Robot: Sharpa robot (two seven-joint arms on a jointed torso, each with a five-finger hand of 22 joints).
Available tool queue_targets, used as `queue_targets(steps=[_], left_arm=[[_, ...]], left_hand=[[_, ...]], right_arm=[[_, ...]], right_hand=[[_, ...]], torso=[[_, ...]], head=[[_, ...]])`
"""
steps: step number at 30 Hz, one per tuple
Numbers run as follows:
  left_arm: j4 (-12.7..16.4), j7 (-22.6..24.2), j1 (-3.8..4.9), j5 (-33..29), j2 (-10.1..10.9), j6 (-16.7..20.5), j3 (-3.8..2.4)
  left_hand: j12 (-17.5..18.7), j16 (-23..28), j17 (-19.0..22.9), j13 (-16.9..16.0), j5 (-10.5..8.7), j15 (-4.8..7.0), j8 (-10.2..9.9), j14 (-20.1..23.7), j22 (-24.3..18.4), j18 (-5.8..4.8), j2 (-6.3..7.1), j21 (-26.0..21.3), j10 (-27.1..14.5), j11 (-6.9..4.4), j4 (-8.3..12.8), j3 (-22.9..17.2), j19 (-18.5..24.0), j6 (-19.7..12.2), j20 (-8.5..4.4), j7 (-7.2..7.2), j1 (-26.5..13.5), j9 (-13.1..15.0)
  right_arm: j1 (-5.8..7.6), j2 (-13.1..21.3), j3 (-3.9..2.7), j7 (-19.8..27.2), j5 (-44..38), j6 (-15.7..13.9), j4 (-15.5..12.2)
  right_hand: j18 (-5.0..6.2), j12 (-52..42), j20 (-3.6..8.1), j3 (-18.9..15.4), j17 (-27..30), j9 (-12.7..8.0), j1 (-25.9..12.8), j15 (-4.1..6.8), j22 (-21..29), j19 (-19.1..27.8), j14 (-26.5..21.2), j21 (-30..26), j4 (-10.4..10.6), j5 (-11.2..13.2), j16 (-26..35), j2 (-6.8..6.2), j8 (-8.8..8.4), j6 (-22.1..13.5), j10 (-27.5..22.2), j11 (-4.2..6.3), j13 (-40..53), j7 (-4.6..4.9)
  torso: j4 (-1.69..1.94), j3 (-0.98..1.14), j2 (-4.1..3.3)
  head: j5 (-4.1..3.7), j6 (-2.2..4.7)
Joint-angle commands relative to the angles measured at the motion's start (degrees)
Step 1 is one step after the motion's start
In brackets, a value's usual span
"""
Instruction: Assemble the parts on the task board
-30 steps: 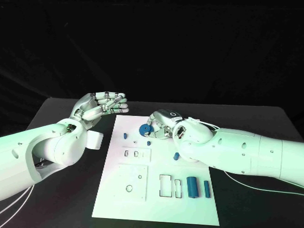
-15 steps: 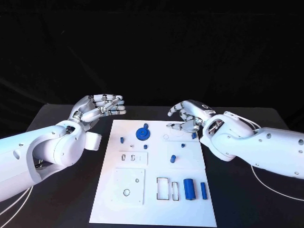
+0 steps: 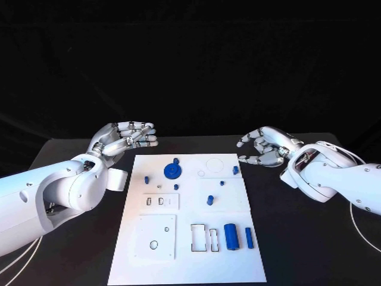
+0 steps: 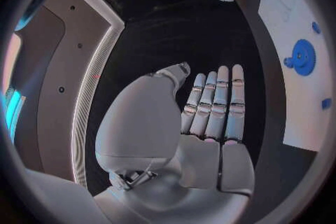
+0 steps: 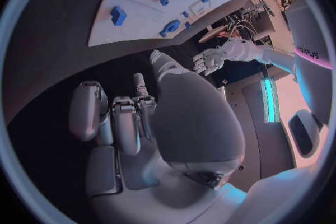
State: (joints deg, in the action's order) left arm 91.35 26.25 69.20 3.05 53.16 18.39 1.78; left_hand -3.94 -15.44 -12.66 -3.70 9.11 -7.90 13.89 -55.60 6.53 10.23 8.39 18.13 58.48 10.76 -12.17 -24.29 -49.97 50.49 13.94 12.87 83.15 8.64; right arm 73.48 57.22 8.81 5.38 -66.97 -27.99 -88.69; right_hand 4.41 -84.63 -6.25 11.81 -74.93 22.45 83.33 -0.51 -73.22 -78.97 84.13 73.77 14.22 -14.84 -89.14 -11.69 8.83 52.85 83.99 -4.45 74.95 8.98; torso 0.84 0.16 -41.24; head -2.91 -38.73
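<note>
A matte black flat table [image 3: 70,149] spans the foreground. Behind it hangs a plain black backdrop [image 3: 190,59], dark and unlit throughout

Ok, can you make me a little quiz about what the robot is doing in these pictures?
1. True or false: the right hand holds a blue part.
2. Which blue part on the task board looks like a wheel with teeth? A) the gear B) the cylinder C) the thin bar
3. Fill in: the left hand hovers beside the board's far ____ corner.

Key: 1 false, it holds nothing. 2 A. 3 left.
</note>
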Motion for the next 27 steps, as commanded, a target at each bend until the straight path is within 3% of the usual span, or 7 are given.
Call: queue_targets(steps=[1, 3, 14, 17, 27], left_arm=[[-0.05, 0.6, -0.04, 0.08, -0.16, -1.49, -0.01], [-0.08, 0.59, -0.06, 0.08, -0.17, -1.52, 0.0], [-0.02, 0.57, -0.11, 0.08, -0.08, -1.64, 0.02], [0.08, 0.56, -0.11, 0.08, -0.04, -1.66, 0.02], [0.19, 0.53, -0.11, 0.08, 0.09, -1.68, 0.02]], left_hand=[[0.21, 0.38, -0.07, -0.04, -0.2, -0.33, -0.25, 0.1, -0.06, 0.24, 0.09, -0.2, 0.12, 0.08, 0.03, -0.42, 0.0, -0.53, 0.43, 1.16, -0.63, -0.05], [0.21, 0.38, -0.07, -0.04, -0.2, -0.33, -0.25, 0.1, -0.06, 0.24, 0.09, -0.2, 0.12, 0.08, 0.03, -0.42, 0.0, -0.53, 0.43, 1.16, -0.63, -0.05], [0.21, 0.38, -0.07, -0.04, -0.2, -0.33, -0.25, 0.1, -0.06, 0.24, 0.09, -0.2, 0.12, 0.08, 0.03, -0.42, 0.0, -0.53, 0.43, 1.16, -0.63, -0.05], [0.21, 0.38, -0.07, -0.04, -0.2, -0.33, -0.25, 0.1, -0.06, 0.24, 0.09, -0.2, 0.12, 0.08, 0.03, -0.42, 0.0, -0.53, 0.43, 1.16, -0.63, -0.05], [0.22, 0.45, -0.14, -0.04, -0.19, -0.32, -0.24, 0.11, -0.11, 0.25, 0.09, -0.22, 0.13, 0.06, 0.18, -0.56, 0.01, -0.52, 0.43, 1.13, -0.57, -0.06]], right_arm=[[-0.77, 0.08, 0.07, 3.67, 1.67, 2.91, 1.11], [-1.31, 0.01, 0.08, 3.77, 1.64, 3.24, 1.79], [-4.04, -2.16, 0.12, 3.16, 1.33, 4.73, 5.36], [-4.7, -3.02, 0.12, 2.81, 1.2, 4.99, 6.38], [-5.43, -5.0, 0.12, 1.75, 0.91, 4.91, 8.8]], right_hand=[[0.23, 0.41, 0.03, 0.08, -9.93, -0.09, 0.27, 0.31, 0.09, 0.45, 4.79, -0.34, -0.07, -0.34, 0.21, -0.64, -0.35, -0.48, 1.37, 0.15, 9.03, 0.19], [0.23, 0.42, 0.0, -0.02, -9.99, -0.15, 0.28, 0.28, 0.11, 0.47, 4.8, -0.4, -0.04, -0.48, 0.2, -0.85, -0.5, -0.72, 1.36, 0.1, 9.03, 0.25], [0.24, 0.47, -0.04, -0.08, -10.11, -0.26, 0.58, 0.21, 0.13, 0.49, 4.82, -0.48, -0.09, -0.86, 0.18, -1.05, -0.81, -1.22, 1.31, 0.01, 8.98, 0.36], [0.24, 0.44, -0.05, -0.09, -10.18, -0.28, 0.6, 0.2, 0.14, 0.5, 4.84, -0.5, -0.09, -0.9, 0.16, -1.06, -0.85, -1.3, 1.34, 0.0, 9.02, 0.38], [0.2, 0.28, -0.11, 0.19, -10.45, -0.32, 0.88, 0.12, -0.02, 0.38, 4.9, -0.39, -0.02, -1.36, 0.1, -0.68, -0.99, -1.48, 1.45, -0.09, 9.17, 0.48]], torso=[[-0.02, 0.26, 0.03], [0.09, 0.37, -0.05], [0.14, 0.23, -0.19], [0.22, 0.29, -0.36], [0.19, 0.29, -0.26]], head=[[-0.06, -0.26], [0.02, -0.38], [0.07, -0.93], [0.02, -0.94], [0.25, -1.37]])
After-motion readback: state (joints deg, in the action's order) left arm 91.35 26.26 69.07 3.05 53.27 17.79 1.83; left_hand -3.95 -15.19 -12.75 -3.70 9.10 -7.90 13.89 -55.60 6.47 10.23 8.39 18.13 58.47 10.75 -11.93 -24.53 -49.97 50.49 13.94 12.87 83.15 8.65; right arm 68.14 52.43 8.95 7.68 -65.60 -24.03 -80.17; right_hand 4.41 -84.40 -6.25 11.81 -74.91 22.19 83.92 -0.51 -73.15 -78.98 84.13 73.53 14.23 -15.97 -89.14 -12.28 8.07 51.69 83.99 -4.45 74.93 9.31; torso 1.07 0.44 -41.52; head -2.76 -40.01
